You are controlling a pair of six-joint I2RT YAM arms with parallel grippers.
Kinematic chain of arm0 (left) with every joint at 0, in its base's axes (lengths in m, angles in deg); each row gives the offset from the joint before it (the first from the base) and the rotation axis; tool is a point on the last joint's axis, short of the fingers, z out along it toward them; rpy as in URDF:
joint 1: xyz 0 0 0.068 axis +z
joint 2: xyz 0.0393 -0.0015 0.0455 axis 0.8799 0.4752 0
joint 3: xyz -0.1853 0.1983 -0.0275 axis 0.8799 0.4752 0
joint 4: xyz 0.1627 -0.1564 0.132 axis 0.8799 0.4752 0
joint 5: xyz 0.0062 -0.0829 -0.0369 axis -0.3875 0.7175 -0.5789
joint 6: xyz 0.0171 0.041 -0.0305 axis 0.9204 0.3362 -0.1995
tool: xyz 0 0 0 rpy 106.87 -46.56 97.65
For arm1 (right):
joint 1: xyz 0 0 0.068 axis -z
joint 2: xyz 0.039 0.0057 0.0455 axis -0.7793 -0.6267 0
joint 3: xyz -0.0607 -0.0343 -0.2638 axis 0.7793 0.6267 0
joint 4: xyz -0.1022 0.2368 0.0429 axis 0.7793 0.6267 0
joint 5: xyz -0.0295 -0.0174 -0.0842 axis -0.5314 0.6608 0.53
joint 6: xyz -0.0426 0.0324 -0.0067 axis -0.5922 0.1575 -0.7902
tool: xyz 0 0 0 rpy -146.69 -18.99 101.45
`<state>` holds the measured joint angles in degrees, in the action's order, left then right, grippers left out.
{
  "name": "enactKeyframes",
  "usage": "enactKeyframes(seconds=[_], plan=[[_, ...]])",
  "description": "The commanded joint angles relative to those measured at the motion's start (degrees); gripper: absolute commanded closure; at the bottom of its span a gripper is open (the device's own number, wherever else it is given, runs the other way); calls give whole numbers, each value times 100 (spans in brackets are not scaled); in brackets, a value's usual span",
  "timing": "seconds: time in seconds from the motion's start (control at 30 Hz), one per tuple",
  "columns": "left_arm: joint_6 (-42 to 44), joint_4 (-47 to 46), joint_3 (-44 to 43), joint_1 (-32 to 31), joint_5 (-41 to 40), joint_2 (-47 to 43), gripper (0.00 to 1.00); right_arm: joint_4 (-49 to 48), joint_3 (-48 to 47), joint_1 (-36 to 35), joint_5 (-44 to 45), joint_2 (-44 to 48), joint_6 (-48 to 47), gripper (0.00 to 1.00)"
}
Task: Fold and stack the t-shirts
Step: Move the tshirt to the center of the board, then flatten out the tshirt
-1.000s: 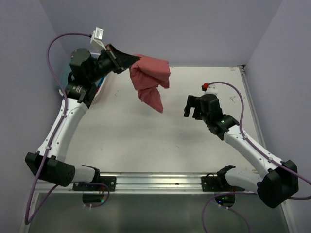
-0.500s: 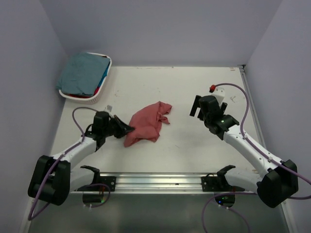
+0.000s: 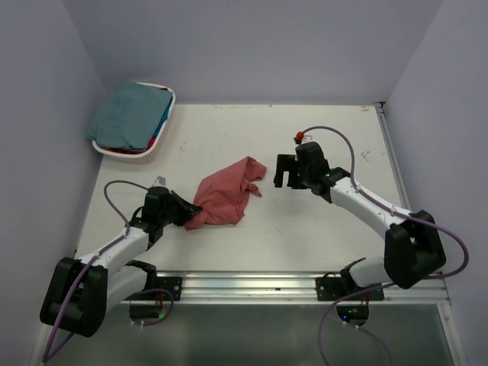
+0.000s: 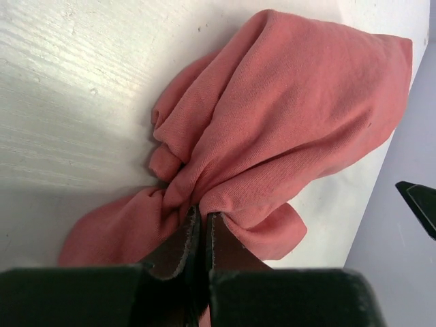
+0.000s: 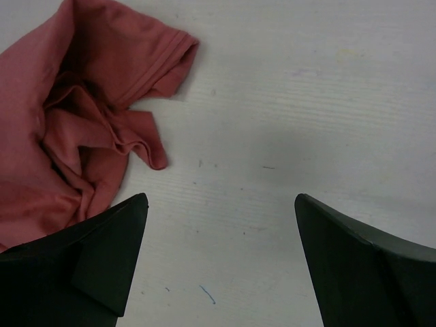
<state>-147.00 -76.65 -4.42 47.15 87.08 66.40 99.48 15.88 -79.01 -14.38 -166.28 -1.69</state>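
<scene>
A faded brick-red t-shirt point(image 3: 227, 195) lies crumpled on the white table near its middle. My left gripper point(image 3: 185, 210) is shut on the shirt's near left corner; in the left wrist view the jaws point(image 4: 199, 221) pinch a bunch of the red cloth point(image 4: 286, 129). My right gripper point(image 3: 280, 174) is open and empty, just right of the shirt's sleeve. In the right wrist view the shirt point(image 5: 75, 143) lies at the upper left, with bare table between the fingers point(image 5: 109, 252). A muted teal t-shirt point(image 3: 128, 113) lies on top of the pile in the basket.
A white oval basket point(image 3: 161, 145) stands at the table's back left, holding the teal shirt with bits of blue and red cloth at its right side. Purple walls close in on three sides. A metal rail point(image 3: 252, 284) runs along the near edge.
My left arm swung the red shirt down from the air near the basket onto the table and drew it slightly nearer. My right gripper moved left, close to the shirt's sleeve.
</scene>
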Motion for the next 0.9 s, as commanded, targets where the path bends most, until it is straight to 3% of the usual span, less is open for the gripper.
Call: enactKeyframes(seconds=[0.0,0.37,0.67,0.87], plan=[[49,37,-179,33,-299,-22,100,-527,-374,-14,-952,-499,-229,7],[119,-263,-38,33,159,303,100,-1038,-1419,-22,-1638,-2398,-325,24],[198,-289,-12,33,317,330,100,-1099,-2210,-22,-1516,-3287,-475,27],[216,-307,85,33,414,295,100,-1046,-2685,-14,-1489,-3788,-484,40]])
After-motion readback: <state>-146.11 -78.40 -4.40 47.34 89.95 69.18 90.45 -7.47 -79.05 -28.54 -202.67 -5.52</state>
